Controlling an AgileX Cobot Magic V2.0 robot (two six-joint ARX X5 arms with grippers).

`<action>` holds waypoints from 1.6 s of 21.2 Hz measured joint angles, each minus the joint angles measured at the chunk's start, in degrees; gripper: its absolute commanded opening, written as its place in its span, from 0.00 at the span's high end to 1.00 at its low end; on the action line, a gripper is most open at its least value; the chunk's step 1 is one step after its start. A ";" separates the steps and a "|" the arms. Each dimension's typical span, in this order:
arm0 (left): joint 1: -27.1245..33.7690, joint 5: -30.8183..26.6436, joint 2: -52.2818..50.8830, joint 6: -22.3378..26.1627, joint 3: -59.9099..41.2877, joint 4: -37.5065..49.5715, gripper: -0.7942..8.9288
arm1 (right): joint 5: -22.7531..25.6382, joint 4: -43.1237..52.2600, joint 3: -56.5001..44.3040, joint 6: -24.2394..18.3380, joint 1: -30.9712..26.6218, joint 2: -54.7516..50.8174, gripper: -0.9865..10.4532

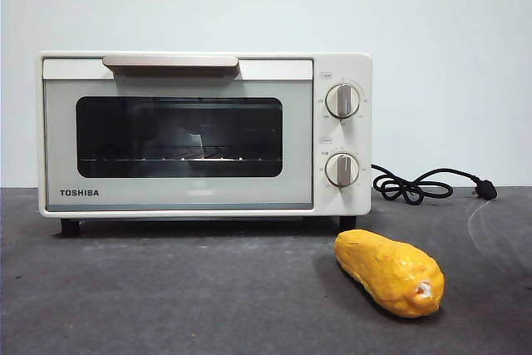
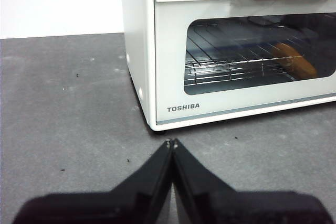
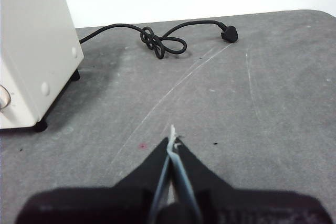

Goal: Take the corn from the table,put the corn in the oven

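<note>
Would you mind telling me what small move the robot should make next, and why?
Probably the left gripper should reach for the handle: the oven door is closed, the corn still lies on the table, and both grippers are shut and empty.

A glossy, lumpy yellow-orange corn cob [image 1: 388,272] is seen on a matt, mottled dark grey table [image 1: 166,297]; a smooth cream oven [image 1: 204,133] has dark glass.

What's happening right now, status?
Both grippers, left and right, shut, empty. Corn on table before oven. Oven door closed, blocking entry.
</note>
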 measured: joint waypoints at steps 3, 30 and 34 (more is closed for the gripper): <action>0.00 0.02 0.00 0.00 0.00 0.00 0.92 | 0.00 0.00 0.00 0.00 0.00 0.00 0.91; 0.00 19.47 2.51 -18.71 5.38 -4.76 0.92 | -17.07 -1.05 3.23 22.03 0.00 1.44 0.92; 0.00 19.80 6.88 -18.60 10.49 -8.00 0.92 | -21.35 -3.80 8.37 22.01 0.00 5.46 0.92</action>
